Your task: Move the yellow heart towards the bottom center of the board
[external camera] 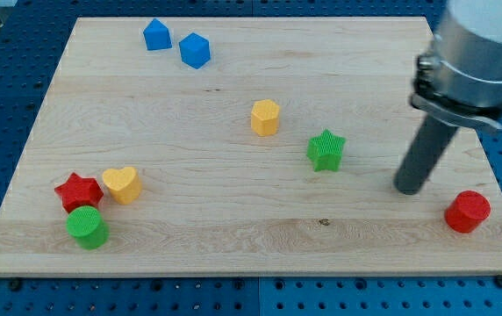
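here my tip (407, 189) rests at the surface's (233, 219) right, well apart from the yellow heart (122, 184) at lower left, beside a red star (77, 190). no hand exists, just a rod. best to circle left of the heart and push rightward, gently.

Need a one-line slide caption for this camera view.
My tip rests at the board's right, far from the yellow heart at lower left.

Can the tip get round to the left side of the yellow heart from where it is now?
Probably, but awkwardly. My tip is far to the view's right; the yellow heart has the red star touching its left and the green cylinder just below, so little room there.
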Robot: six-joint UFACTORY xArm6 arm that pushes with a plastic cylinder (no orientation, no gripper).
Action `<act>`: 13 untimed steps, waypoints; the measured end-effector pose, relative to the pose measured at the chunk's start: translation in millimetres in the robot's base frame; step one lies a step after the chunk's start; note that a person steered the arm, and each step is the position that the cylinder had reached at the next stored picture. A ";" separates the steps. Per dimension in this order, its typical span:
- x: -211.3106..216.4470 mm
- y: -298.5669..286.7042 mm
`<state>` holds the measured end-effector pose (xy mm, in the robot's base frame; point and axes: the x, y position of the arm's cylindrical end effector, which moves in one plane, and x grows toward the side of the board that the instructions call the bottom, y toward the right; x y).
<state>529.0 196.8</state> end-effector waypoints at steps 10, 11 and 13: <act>-38.2 -404.4; -6.7 -382.6; 13.8 -253.3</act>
<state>542.8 -56.5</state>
